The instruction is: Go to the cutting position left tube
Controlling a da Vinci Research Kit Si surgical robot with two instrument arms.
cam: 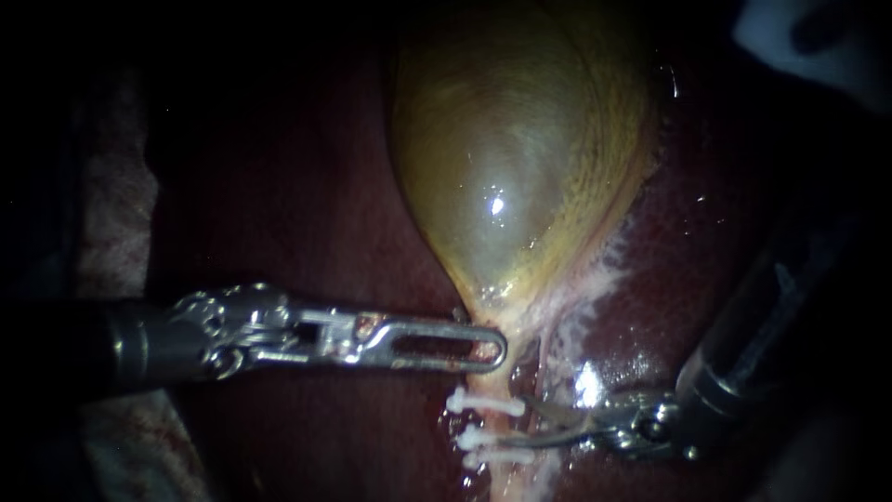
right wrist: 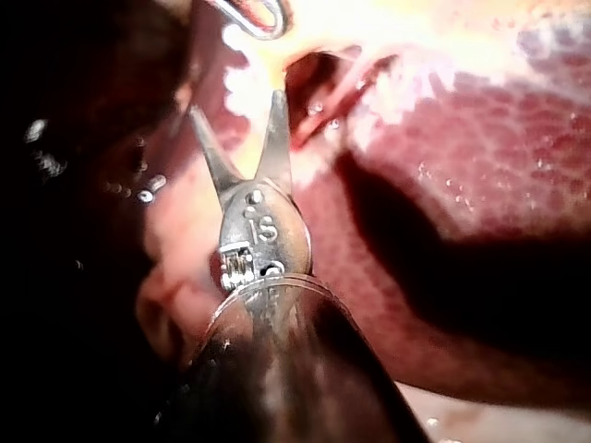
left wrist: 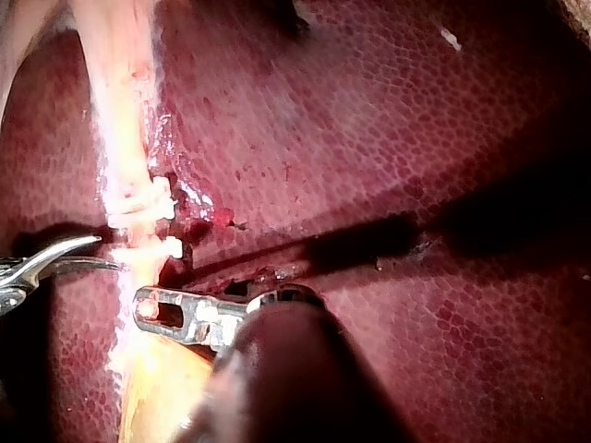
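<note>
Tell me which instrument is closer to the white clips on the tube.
Right. The right instrument has its open jaws level with the clips, tips just beside them. The left instrument lies above them, at the neck of the gallbladder.

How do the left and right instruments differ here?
The left instrument ends in a long, blunt, slotted tip; the right instrument in thin pointed blades, standing open. The left instrument reaches the gallbladder neck; the right instrument sits below, beside the white clips on the tube. Both are metal tips on dark shafts.

Glossy yellow-green gallbladder (cam: 511, 158) on dark red liver (cam: 307, 204), pale material (cam: 111, 223) beside it
</note>
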